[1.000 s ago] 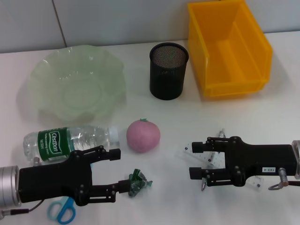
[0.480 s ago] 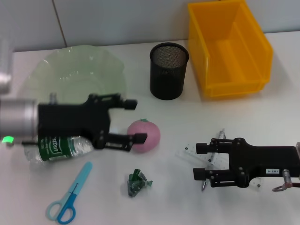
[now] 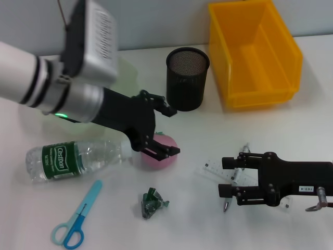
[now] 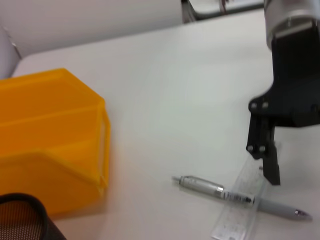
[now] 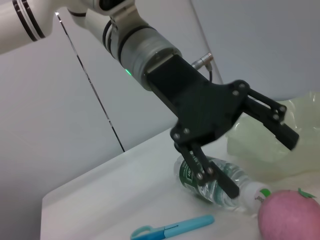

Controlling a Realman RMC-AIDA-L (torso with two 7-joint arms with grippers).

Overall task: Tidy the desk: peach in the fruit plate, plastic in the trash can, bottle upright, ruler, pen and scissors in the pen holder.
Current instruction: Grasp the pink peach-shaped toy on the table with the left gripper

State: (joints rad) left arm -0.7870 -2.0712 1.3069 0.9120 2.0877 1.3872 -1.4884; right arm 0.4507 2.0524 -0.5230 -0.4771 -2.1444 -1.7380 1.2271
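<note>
The pink peach (image 3: pixel 157 156) lies mid-table. My left gripper (image 3: pixel 173 131) hangs open above it, nothing between its fingers; the right wrist view shows the same gripper (image 5: pixel 261 165) beside the peach (image 5: pixel 290 216). The bottle (image 3: pixel 78 157) lies on its side to the left. Blue scissors (image 3: pixel 76 223) and a green plastic wrapper (image 3: pixel 152 203) rest near the front. My right gripper (image 3: pixel 225 177) stands open over the clear ruler (image 3: pixel 210 168) and pen (image 3: pixel 227 205). The left wrist view shows the pen (image 4: pixel 235 194) lying across the ruler (image 4: pixel 239 206).
The black mesh pen holder (image 3: pixel 187 78) stands at the back centre, with the yellow bin (image 3: pixel 255 52) to its right. The pale green fruit plate (image 3: pixel 126 78) sits at the back left, mostly hidden behind my left arm.
My left arm moved from the front left beside the wrapper and swung right and back to the peach, uncovering the scissors. The right gripper shifted only slightly.
</note>
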